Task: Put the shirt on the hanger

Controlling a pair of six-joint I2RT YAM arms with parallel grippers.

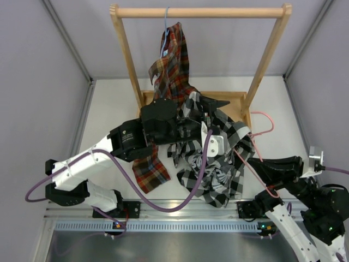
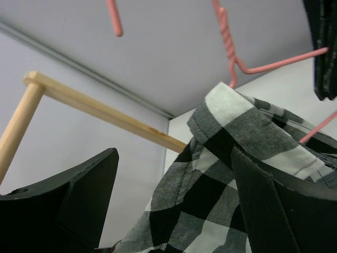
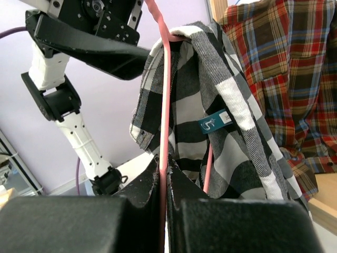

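The black-and-white large-check cloth shirt (image 3: 221,89) sits just right of centre in the top view. It is bunched over the thin pink wire hanger (image 3: 166,95), and its loose folds hang towards the lower middle of the frame. In the right wrist view its collar, with a small teal label, is draped over the upper part of the wire. I cannot tell whether either shoulder is properly seated.

The shirt looks light, soft and limp. It will likely sag wherever it is unsupported and could slide on the smooth wire. The collar band or a shoulder seam, where the cloth is doubled, seems the surest place to pinch. The hanger looks slim and springy, so it may twist if tugged.

The right gripper (image 3: 163,171), at the bottom centre of its own view, is clamped tight on the pink wire. The left gripper (image 2: 174,158) stands wide apart and holds nothing, with the checked collar just ahead between its fingers.

Behind, in the upper centre of the top view, a red tartan shirt (image 1: 172,60) hangs from a wooden rack (image 1: 199,12).
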